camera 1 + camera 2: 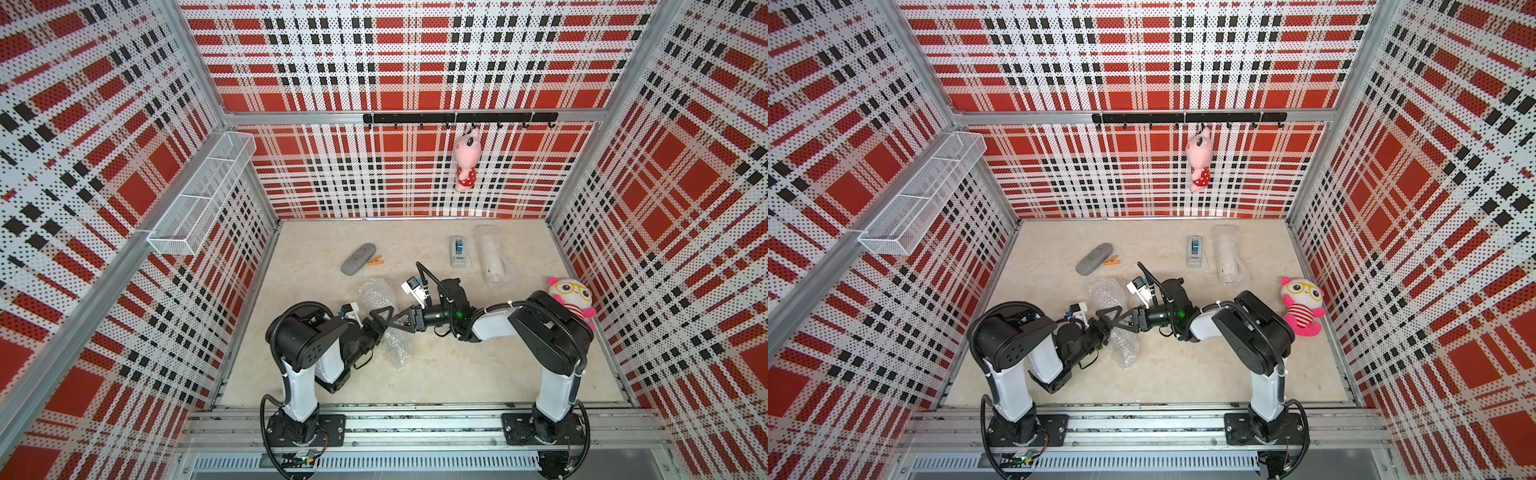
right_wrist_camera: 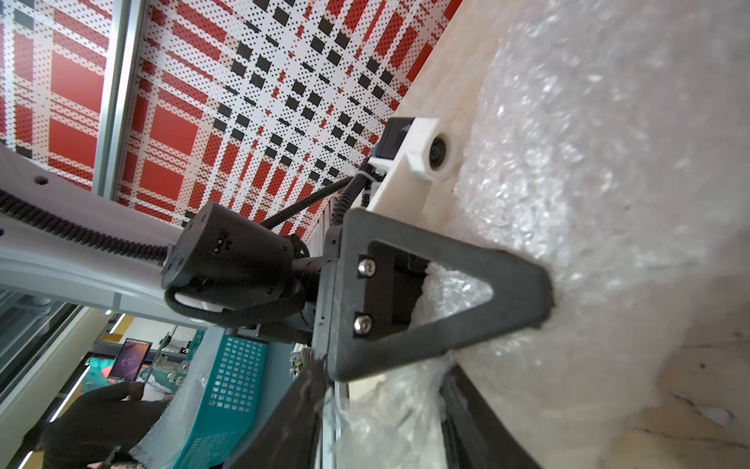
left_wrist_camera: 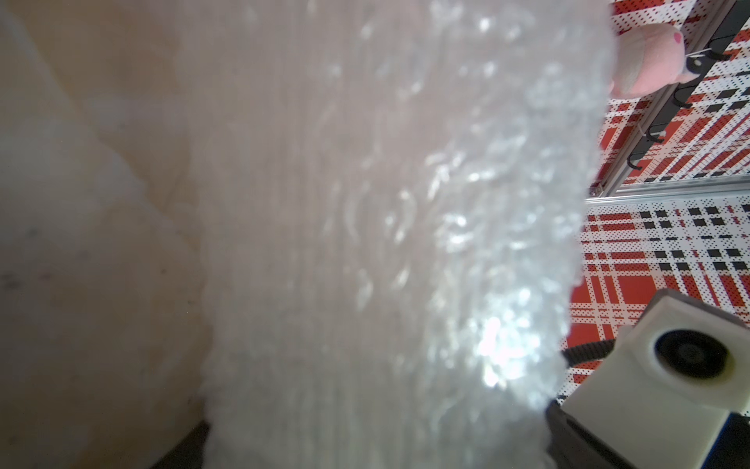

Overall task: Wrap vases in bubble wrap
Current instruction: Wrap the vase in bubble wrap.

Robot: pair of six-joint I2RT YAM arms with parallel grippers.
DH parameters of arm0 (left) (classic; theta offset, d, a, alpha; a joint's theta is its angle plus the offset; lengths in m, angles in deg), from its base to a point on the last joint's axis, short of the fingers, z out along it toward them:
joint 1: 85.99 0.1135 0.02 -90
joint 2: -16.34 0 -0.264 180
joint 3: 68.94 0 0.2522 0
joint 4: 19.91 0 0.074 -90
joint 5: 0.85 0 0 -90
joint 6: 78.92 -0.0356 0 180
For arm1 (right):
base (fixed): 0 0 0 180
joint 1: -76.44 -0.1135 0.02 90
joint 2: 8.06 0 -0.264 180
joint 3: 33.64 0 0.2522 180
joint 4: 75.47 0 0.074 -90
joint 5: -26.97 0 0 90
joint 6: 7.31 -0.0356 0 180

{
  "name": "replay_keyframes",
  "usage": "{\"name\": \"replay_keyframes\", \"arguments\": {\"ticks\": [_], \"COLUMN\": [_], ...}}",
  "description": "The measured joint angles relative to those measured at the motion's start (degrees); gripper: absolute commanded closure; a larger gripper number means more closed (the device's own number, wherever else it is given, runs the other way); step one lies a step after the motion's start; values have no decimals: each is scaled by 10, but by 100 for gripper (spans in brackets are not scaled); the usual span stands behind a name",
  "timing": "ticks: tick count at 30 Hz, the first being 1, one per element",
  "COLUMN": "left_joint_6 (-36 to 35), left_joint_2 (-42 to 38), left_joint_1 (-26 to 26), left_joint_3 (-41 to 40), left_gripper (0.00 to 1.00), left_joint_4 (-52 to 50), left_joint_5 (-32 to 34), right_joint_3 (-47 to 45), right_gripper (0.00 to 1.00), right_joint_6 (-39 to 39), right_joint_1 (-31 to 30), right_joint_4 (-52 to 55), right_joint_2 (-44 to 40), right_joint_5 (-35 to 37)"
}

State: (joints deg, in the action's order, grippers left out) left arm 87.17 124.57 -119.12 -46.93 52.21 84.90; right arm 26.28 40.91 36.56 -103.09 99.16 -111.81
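A long bundle of bubble wrap (image 1: 395,347) (image 1: 1126,347) lies on the beige table left of centre; no vase can be made out inside it. My left gripper (image 1: 384,318) (image 3: 377,446) comes from the left and is shut across the bundle's middle, and the wrap (image 3: 406,243) fills the space between its jaws. My right gripper (image 1: 402,321) (image 2: 389,426) meets it from the right, part open and not holding the wrap (image 2: 608,182). A second rolled bubble wrap bundle (image 1: 490,255) (image 1: 1227,255) lies at the back right.
A grey tape dispenser (image 1: 458,251) stands beside the back bundle. A grey oblong case (image 1: 358,258) and an orange clip (image 1: 376,261) lie at the back left. A pink plush toy (image 1: 571,297) sits by the right wall, another (image 1: 466,160) hangs on the hook rail.
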Motion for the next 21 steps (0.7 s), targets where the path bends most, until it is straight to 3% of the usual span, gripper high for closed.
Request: {"name": "replay_keyframes", "arguments": {"ticks": [4,12,17,21], "left_joint_6": [-9,-20,-22,-24], "left_joint_2": [-14,-16,-19,-24], "left_joint_1": [0,-1,0,0], "left_joint_3": [-5,-4,-4,-3], "left_gripper": [100,100,100,100], "left_joint_4": [-18,-21,-25,-34], "left_joint_5": [-11,-20,-23,-24], "right_joint_3": [2,7,-12,-33], "right_gripper": [48,47,60,54], "right_joint_6": [33,64,72,76], "right_joint_1": [2,9,30,56], "right_joint_4": [59,104,116,113], "right_joint_2": [-24,-57,-104,-112], "right_joint_5": [45,96,121,128]}}
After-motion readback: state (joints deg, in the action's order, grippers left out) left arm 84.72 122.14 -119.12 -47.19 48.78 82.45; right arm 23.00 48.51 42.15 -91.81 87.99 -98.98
